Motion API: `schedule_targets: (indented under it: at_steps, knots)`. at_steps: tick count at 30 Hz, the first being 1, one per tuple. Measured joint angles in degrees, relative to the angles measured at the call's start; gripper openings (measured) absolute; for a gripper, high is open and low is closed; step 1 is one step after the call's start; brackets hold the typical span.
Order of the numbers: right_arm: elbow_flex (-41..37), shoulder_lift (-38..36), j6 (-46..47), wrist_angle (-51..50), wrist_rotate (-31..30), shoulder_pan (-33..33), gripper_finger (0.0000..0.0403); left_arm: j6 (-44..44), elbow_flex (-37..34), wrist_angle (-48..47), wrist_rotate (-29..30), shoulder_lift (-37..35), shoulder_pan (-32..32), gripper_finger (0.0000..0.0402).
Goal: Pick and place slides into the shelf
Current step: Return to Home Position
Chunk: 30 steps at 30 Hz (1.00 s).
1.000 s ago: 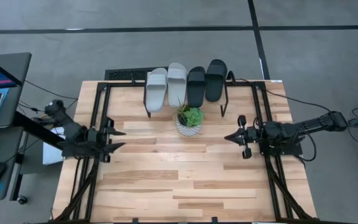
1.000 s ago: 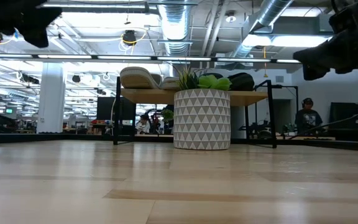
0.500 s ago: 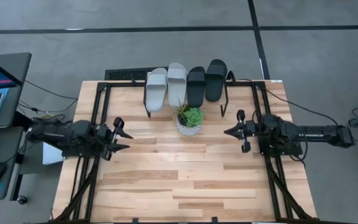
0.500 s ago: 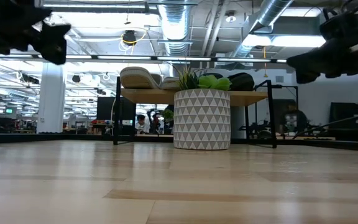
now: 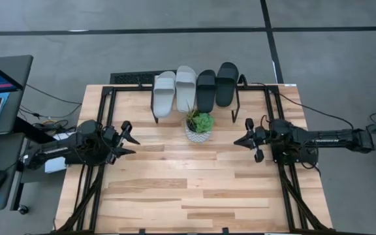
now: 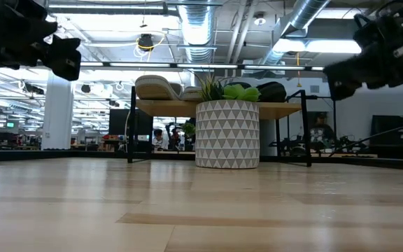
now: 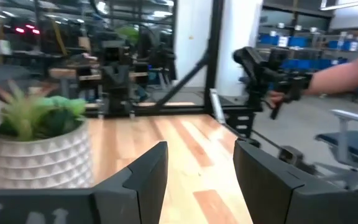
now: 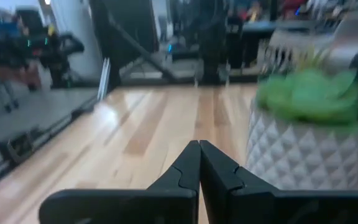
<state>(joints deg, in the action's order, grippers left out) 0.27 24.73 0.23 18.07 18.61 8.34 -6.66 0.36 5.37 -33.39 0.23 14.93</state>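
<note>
Two light grey slides [image 5: 175, 91] and two black slides [image 5: 216, 87] lie side by side, soles down, on the shelf [image 6: 285, 109] at the table's far edge. In the low view the grey slides [image 6: 156, 87] and black slides [image 6: 272, 91] show on its plank top. My left gripper [image 5: 133, 145] [image 7: 201, 149] hovers open above the table's left part, pointing right. My right gripper [image 5: 235, 141] [image 8: 199, 144] hovers shut above the right part, pointing left. Both are clear of the slides and of the table.
A white patterned pot with a green plant [image 5: 199, 126] [image 6: 227, 133] stands on the table just in front of the shelf, between the two grippers. Bare tabletop [image 5: 194, 189] stretches toward the near edge. A person's forearm [image 7: 347, 65] shows in the room beyond the table.
Both arms have stretched out lower and flatter, and both grippers have come down a little. The left gripper has edged right and the right gripper left, toward the plant. The slides have not moved.
</note>
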Motion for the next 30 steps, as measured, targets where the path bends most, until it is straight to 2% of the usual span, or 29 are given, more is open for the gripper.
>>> schedule_targets:
  at_steps: [6, 8, 15, 18, 20, 24, 30]
  knots:
    - [0.0, -0.1, 1.9, 9.3, -0.9, 0.0, 0.0, -0.1, 0.0, 0.1, 8.3, 0.0, 0.6, 0.0171]
    - [0.0, -0.1, 2.4, 11.6, -0.8, 0.0, 0.0, -0.5, 0.0, 0.6, 8.9, 0.0, 0.6, 0.0171]
    - [0.0, -3.0, 2.8, 12.3, -0.5, 0.0, 0.0, 0.9, 3.3, 2.8, 0.9, 0.0, 0.6, 0.0171]
    - [0.0, -6.0, 2.5, 12.1, -0.3, 0.0, 0.0, 2.0, 6.9, -3.1, 0.1, -0.1, 0.6, 0.0171]
    - [0.0, -8.2, 1.2, 10.8, 0.3, 0.0, 0.0, 3.2, 9.4, -9.5, 0.2, 0.1, 0.6, 0.0171]
    - [0.0, -13.6, 0.8, 6.0, 0.9, 0.0, 0.0, 4.8, 14.1, -15.6, 0.1, 0.0, 0.6, 0.0171]
    - [1.7, -21.5, 0.8, -8.4, 0.9, 0.0, 0.0, 6.4, 16.5, -19.1, 0.2, 0.0, 0.6, 0.0171]
